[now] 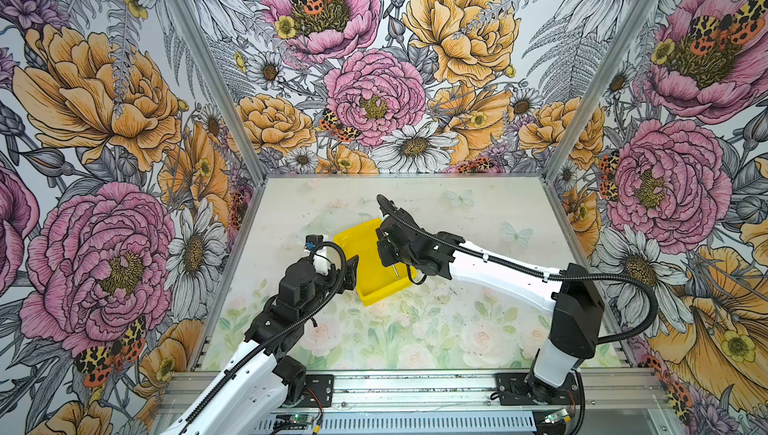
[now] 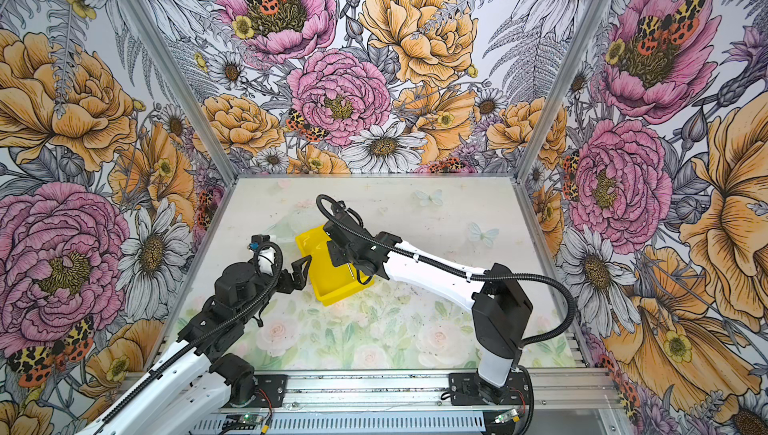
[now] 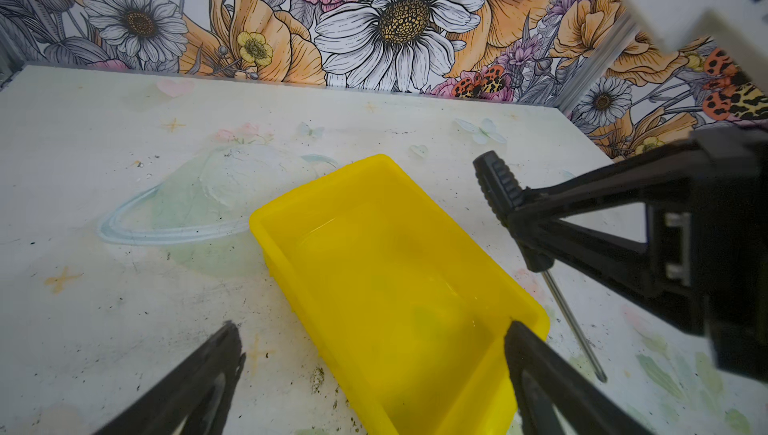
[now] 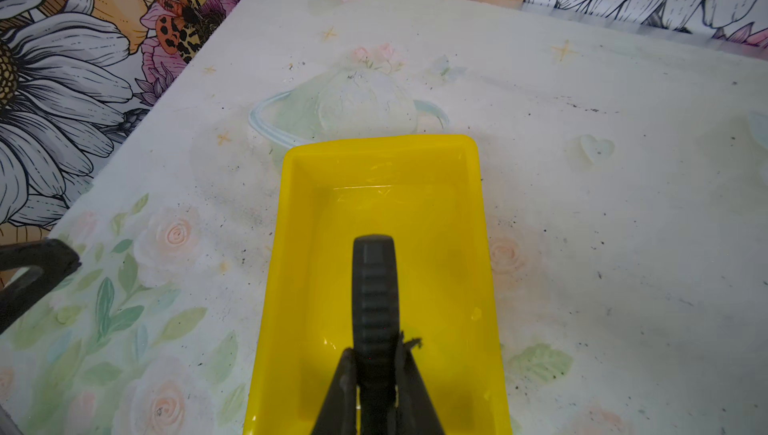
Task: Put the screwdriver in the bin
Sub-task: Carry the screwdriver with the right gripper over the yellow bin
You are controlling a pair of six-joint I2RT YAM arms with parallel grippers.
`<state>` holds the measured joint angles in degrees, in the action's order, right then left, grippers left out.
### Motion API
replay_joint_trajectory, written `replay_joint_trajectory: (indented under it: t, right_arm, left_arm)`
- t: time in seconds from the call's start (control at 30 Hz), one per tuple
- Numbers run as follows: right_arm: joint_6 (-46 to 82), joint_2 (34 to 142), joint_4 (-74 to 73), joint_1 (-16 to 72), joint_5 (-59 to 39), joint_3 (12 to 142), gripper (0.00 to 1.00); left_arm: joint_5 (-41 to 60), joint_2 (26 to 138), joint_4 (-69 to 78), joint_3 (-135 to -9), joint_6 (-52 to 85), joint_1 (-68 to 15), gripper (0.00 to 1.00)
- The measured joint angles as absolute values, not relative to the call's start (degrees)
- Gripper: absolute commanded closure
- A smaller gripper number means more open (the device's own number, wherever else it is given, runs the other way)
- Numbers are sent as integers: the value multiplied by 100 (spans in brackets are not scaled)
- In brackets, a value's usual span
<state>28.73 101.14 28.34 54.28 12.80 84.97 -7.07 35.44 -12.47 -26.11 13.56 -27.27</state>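
Observation:
The yellow bin (image 1: 370,287) (image 2: 332,283) lies slantwise at mid-table. My right gripper (image 1: 388,252) (image 2: 343,256) (image 4: 376,364) hangs over it, shut on the screwdriver's black ribbed handle (image 4: 374,283) (image 3: 498,187). The thin metal shaft (image 3: 571,320) (image 1: 394,269) points down from the jaws, its tip held off the bin floor (image 4: 440,212). My left gripper (image 1: 351,268) (image 2: 300,268) (image 3: 374,329) is open at the bin's left long side. One of its fingers (image 3: 536,366) stands at the bin's near corner and the second finger (image 3: 208,370) stands over bare table outside the bin (image 3: 374,270).
The table (image 1: 457,212) carries a pale floral print with dark specks. Flowered walls close in the back and both sides, with metal posts at the back corners. Both arm bases sit on the aluminium rail (image 1: 415,387) along the front edge.

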Motion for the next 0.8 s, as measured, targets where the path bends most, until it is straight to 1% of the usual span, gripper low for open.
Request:
replay_joint_trajectory:
  t: [0.8]
  right_arm:
    - [2836,11793,2856,5078,528,9233,100]
  left_arm:
    - [-860,3264,-1542,-2545,1498,-2727,1]
